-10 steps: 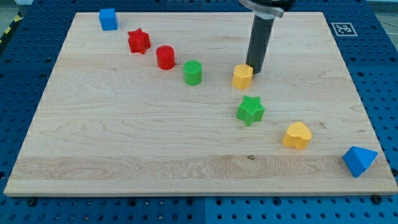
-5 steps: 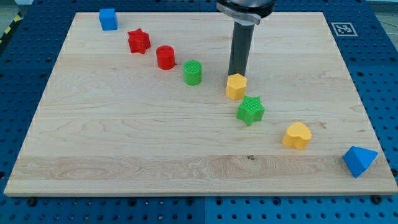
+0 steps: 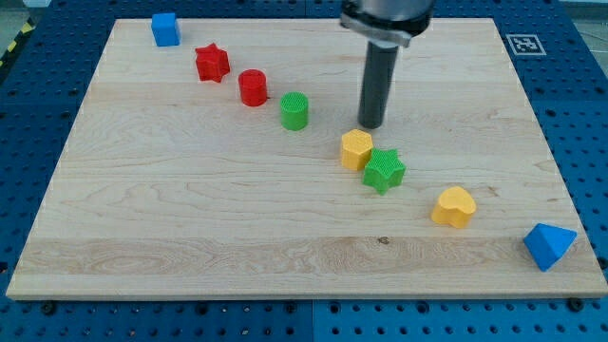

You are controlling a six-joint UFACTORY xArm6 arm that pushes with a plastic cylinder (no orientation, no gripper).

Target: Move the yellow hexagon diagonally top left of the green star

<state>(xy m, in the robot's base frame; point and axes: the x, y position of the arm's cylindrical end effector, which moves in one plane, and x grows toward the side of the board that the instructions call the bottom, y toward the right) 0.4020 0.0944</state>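
Note:
The yellow hexagon [image 3: 356,149] lies near the board's middle, touching the upper left side of the green star [image 3: 384,170]. My tip [image 3: 371,126] stands just above and slightly right of the hexagon, a small gap away from it. The dark rod rises from there toward the view's top.
A green cylinder [image 3: 295,111], red cylinder [image 3: 253,87], red star [image 3: 212,63] and blue cube [image 3: 165,28] run in a diagonal line up to the view's top left. A yellow heart [image 3: 454,206] and blue triangular block [image 3: 548,245] lie at lower right. The wooden board [image 3: 190,218] carries them all.
The yellow hexagon has been pushed down and left until it touches the green star. My tip swung left behind it, then moved toward the camera and to the right.

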